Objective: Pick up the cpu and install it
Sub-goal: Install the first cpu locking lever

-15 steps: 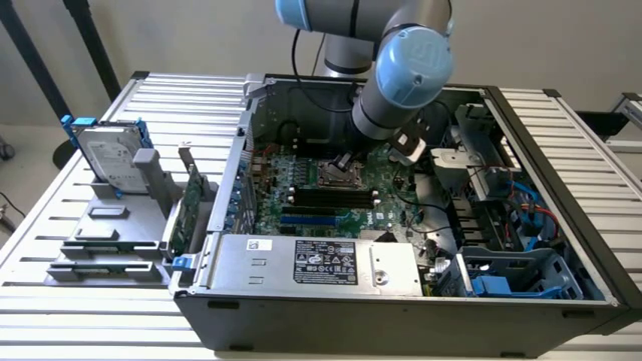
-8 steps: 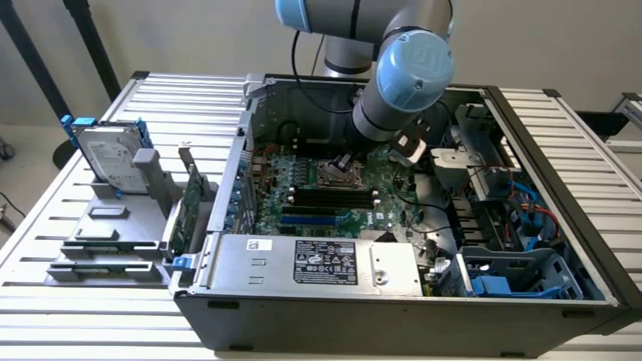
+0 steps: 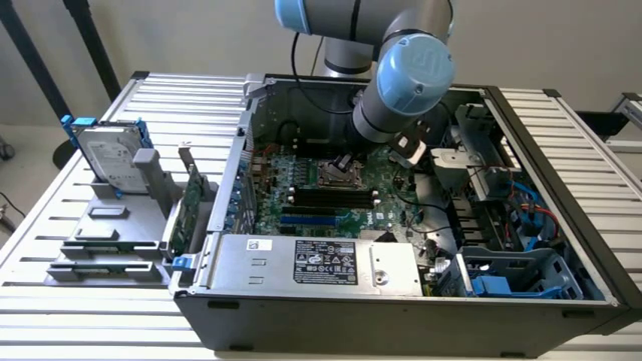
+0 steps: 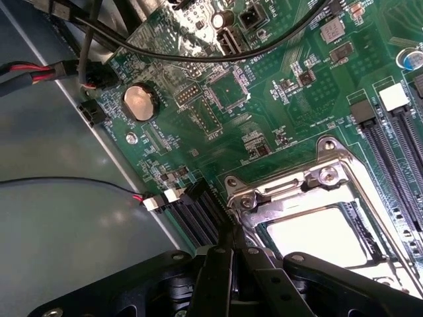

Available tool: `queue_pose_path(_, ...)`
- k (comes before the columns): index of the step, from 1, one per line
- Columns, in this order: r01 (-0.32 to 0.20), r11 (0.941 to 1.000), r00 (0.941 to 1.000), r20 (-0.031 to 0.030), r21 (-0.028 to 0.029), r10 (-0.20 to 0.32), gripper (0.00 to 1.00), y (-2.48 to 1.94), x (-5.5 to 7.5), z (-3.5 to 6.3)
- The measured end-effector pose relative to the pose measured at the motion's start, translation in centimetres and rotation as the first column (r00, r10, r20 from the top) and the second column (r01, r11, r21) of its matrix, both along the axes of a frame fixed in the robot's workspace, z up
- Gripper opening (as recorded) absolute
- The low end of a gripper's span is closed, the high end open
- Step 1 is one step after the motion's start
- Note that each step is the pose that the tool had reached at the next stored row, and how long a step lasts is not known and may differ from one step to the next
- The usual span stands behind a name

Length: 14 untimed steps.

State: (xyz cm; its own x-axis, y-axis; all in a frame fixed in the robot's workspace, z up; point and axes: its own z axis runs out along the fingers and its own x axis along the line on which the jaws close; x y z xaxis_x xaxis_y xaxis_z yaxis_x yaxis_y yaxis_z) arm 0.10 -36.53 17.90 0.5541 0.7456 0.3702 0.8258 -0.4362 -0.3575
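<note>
The arm reaches down into the open computer case [image 3: 561,248] on the slatted counter [image 3: 60,308], its end effector [image 4: 228,264] with fingers pressed together, gripping nothing visible, just above the motherboard [image 4: 277,99] beside the CPU socket [image 4: 330,218]. The cpu [image 4: 317,234] appears to lie already inside the socket's metal frame, though glare hides its surface. A hard drive [image 3: 108,156] stands in the rack outside the case.

An open computer case [image 3: 401,316] fills the centre of the exterior view on a slatted worktop [image 3: 90,316], its green motherboard [image 3: 311,188] exposed behind a grey power supply [image 3: 311,263]. At left, a hard drive [image 3: 108,158] with blue rails and a green circuit card [image 3: 180,218] stand upright in a grey holder. In the wrist view, a coin cell battery [image 4: 139,101] sits at upper left on the board.
</note>
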Motion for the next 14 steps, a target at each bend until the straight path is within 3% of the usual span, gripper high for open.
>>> queue_pose_path(5, 0.0, 1.0, 1.0, -0.002, 0.0043, 0.0, 0.11, -0.01, 0.02, 0.01)
queue_pose_path(14, 0.0, 1.0, 0.9998, -0.0174, 0.0058, 0.0, 0.11, -0.06, -0.01, 0.44)
